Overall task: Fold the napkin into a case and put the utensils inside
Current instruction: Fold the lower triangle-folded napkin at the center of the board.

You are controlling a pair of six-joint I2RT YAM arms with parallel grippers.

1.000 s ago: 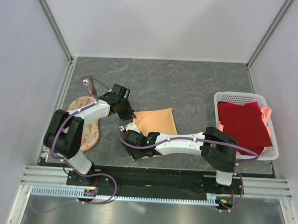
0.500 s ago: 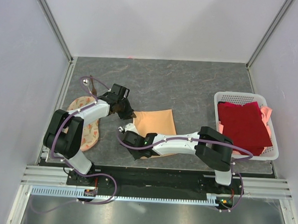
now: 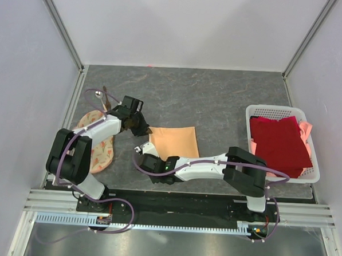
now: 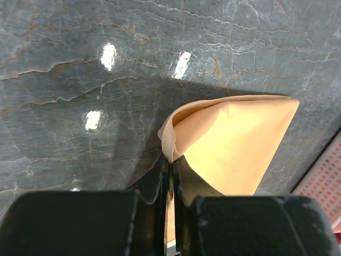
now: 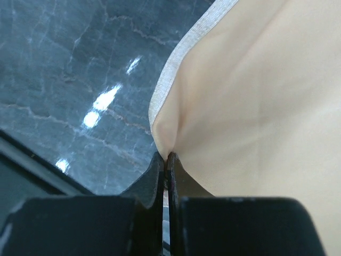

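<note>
The peach-orange napkin (image 3: pixel 175 142) lies folded flat on the dark table, left of centre. My left gripper (image 3: pixel 143 126) is shut on its far left corner, and the left wrist view shows the hem of the napkin (image 4: pixel 240 136) pinched at the tips of that gripper (image 4: pixel 170 160). My right gripper (image 3: pixel 152 161) is shut on the near left edge, where the napkin (image 5: pixel 256 101) puckers between the tips of the gripper (image 5: pixel 166 156). The utensils, a silver spoon (image 3: pixel 97 93) and a brown stick (image 3: pixel 106 98), lie at the far left. No case is in view.
A round cream cloth with orange print (image 3: pixel 99 142) lies under the left arm at the table's left edge. A white lattice basket (image 3: pixel 273 108) holding a dark red cloth (image 3: pixel 279 144) stands at the right. Enclosure walls border the table on three sides.
My right gripper has shut on the napkin's near left edge. Both grippers have moved a little to the left, and the napkin has shifted left with them.
</note>
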